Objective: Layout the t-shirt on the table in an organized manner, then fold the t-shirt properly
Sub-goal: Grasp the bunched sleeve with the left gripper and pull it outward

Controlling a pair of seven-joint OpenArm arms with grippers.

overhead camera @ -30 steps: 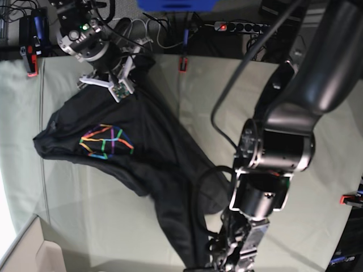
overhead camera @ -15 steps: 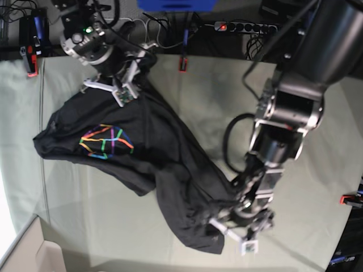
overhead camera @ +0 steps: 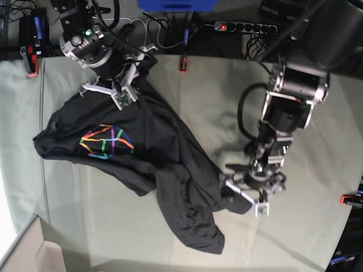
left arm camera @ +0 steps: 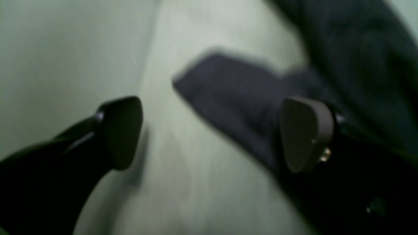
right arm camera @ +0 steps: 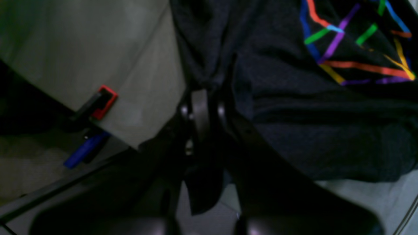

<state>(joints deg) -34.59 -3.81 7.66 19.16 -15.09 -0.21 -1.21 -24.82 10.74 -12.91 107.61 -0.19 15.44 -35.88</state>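
Black t-shirt (overhead camera: 153,164) lies bunched between your hands: right hand (overhead camera: 120,85) pinches its far edge, left hand (overhead camera: 249,195) spread beside its near corner.

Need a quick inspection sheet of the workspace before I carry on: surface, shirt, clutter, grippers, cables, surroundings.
Surface: table covered in pale green cloth, creased.
Job's things: t-shirt black, bunched and unfolded, rainbow graphic facing up.
Clutter: nothing seen on the cloth besides the shirt.
Grippers: left gripper open, empty, fingers beside a shirt corner; right gripper shut on shirt fabric at the far edge.
Cables: black cable loops from the left arm; more wires behind the table.
Surroundings: red clamps on table edges, power strip behind.
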